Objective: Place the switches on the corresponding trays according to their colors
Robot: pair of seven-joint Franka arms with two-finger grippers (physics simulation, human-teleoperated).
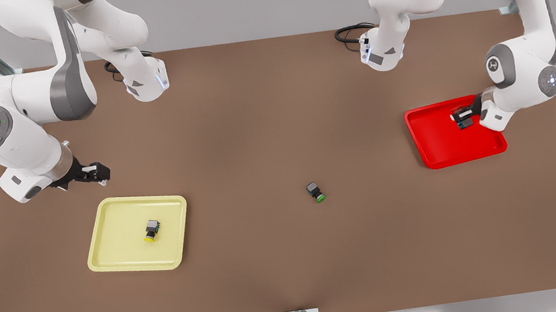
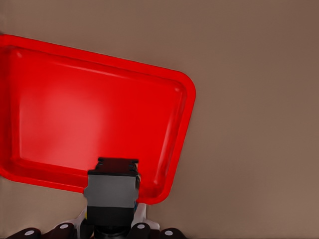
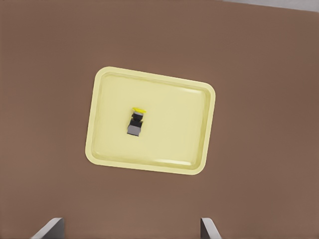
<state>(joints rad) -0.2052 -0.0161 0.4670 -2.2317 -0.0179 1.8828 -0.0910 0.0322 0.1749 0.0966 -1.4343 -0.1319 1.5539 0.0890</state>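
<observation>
One switch is home: the yellow switch [image 1: 151, 231] lies on its side in the middle of the yellow tray [image 1: 112, 246], cap toward six o'clock in the front view. My left gripper [image 1: 462, 118] hangs over the red tray [image 1: 438, 152] at its three o'clock side, clamped on a dark boxy switch [image 2: 113, 191]; its cap is hidden, red by my guess. My right gripper [image 1: 99, 172] waits with its fingers spread wide, near the yellow tray's eleven o'clock corner. The green switch [image 1: 316, 192] lies tipped over on the table [image 1: 291, 278] between the trays, with no matching tray.
</observation>
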